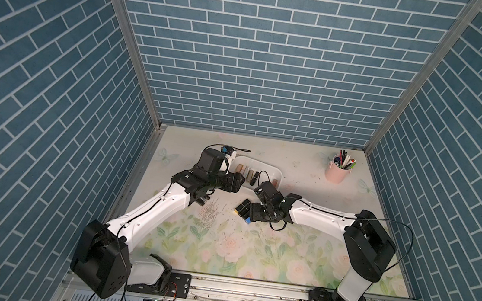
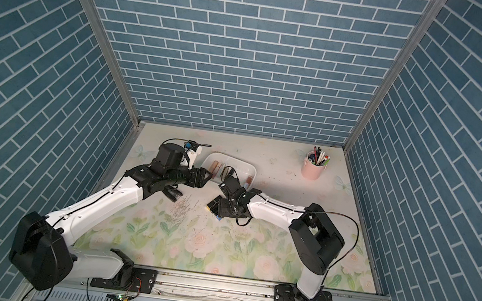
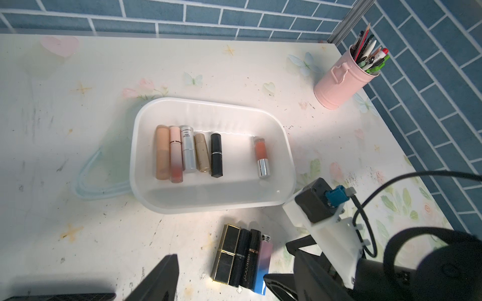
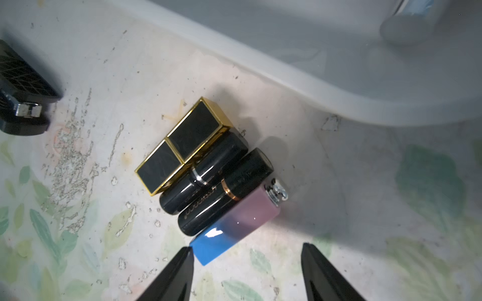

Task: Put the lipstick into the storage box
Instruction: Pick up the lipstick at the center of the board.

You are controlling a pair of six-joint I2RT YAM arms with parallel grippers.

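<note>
The white storage box (image 3: 208, 104) (image 1: 263, 162) lies at the back of the table and holds several lipsticks (image 3: 189, 151), with a coral one (image 3: 261, 156) apart from the row. On the table in front of it lie several more side by side: a black-and-gold square one (image 4: 182, 146), two black ones (image 4: 206, 172) and a pink-to-blue one (image 4: 234, 221). My right gripper (image 4: 247, 260) (image 1: 246, 211) is open, one fingertip (image 4: 184, 263) right by the blue end. My left gripper (image 3: 229, 263) (image 1: 237, 184) hangs open and empty by the box's near rim.
A pink pen cup (image 1: 338, 172) (image 3: 341, 80) full of pens stands at the back right corner. Blue brick walls close in the table on three sides. The two wrists are close together near the box's front edge.
</note>
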